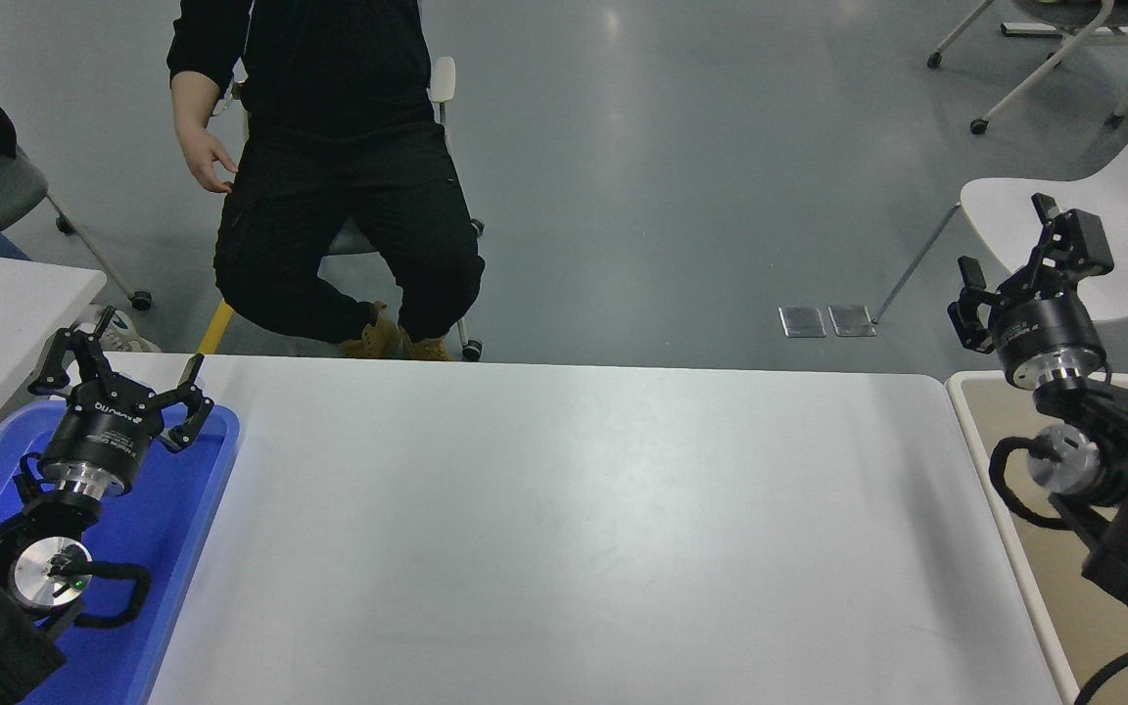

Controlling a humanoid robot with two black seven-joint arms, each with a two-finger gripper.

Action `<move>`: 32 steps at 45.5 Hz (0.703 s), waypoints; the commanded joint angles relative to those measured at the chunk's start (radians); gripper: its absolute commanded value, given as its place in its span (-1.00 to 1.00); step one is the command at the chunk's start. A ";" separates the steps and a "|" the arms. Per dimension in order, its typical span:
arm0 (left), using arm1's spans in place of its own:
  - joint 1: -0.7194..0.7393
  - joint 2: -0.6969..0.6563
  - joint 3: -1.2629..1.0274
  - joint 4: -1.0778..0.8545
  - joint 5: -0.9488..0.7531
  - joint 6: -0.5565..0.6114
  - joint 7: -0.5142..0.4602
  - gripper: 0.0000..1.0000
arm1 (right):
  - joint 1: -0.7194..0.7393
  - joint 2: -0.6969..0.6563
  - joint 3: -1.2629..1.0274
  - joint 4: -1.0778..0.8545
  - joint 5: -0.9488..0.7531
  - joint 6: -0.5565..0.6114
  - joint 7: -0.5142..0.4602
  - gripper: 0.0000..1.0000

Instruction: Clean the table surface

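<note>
Table surface (574, 529) fills centre of view, bare, nothing on it to clear. Right gripper (1019, 257) spread, empty, raised above beige bin (975, 411). Left gripper (118, 367) spread, parked over blue tray (187, 519). Judged finished or between items; next calls for locating a target.

Setting: robotics lab or office room.
Grey floor (642, 147) showing, wheeled chairs (1063, 49) standing about, person (329, 166) sitting by white worktop (574, 529).
</note>
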 commanded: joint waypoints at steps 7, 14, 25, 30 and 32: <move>0.000 0.000 0.000 0.000 0.000 0.000 0.000 1.00 | -0.060 0.019 -0.017 -0.006 -0.003 -0.015 0.013 0.98; 0.000 0.000 0.002 0.000 0.000 0.000 0.000 1.00 | -0.056 0.018 -0.012 -0.003 -0.003 -0.010 0.013 0.98; 0.000 0.000 0.000 0.000 0.000 0.000 0.000 1.00 | -0.054 0.011 -0.003 -0.005 -0.003 -0.004 0.013 0.98; 0.000 0.001 0.000 0.000 0.000 0.000 0.000 1.00 | -0.060 0.013 -0.009 -0.003 -0.003 -0.004 0.013 0.98; 0.000 0.000 0.000 0.000 0.000 0.000 0.000 1.00 | -0.060 0.013 -0.014 -0.003 -0.003 -0.004 0.013 0.98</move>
